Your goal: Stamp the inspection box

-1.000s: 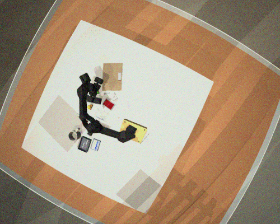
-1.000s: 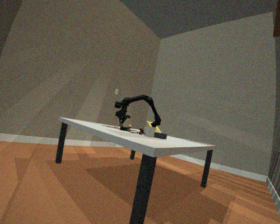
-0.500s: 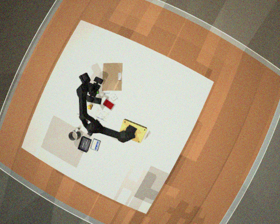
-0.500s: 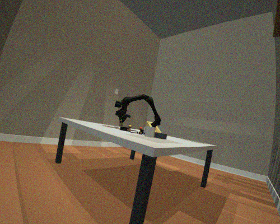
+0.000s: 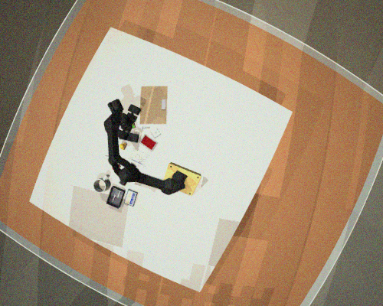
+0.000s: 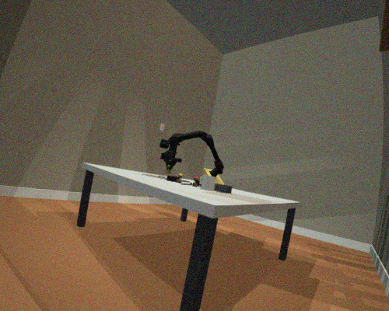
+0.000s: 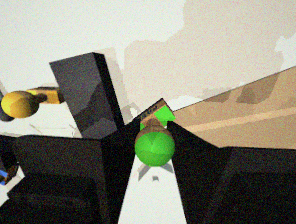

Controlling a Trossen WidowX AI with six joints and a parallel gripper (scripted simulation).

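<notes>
My gripper (image 5: 132, 125) (image 6: 168, 168) (image 7: 153, 124) is shut on the green-knobbed stamp (image 7: 155, 146), which also shows as a green spot in the top view (image 5: 133, 125). The stamp hangs knob toward the wrist camera, above the bench beside the brown board. A bright green patch shows on its block; its lettering is too blurred to read. A red pad (image 5: 148, 142) lies a little to the right of the gripper in the top view. Small pale pieces with faint marks lie near it; I cannot tell which is the card, and the inspection box is not readable.
A dark upright block (image 7: 85, 95) stands close left of the fingers in the wrist view, with a yellow-knobbed stamp (image 5: 122, 145) (image 6: 180, 176) (image 7: 20, 104) beyond. The brown board (image 5: 148, 111) (image 7: 250, 120) lies right. A mug (image 5: 102, 184), dark tray (image 5: 116, 196) and yellow panel (image 5: 194, 185) also stand around.
</notes>
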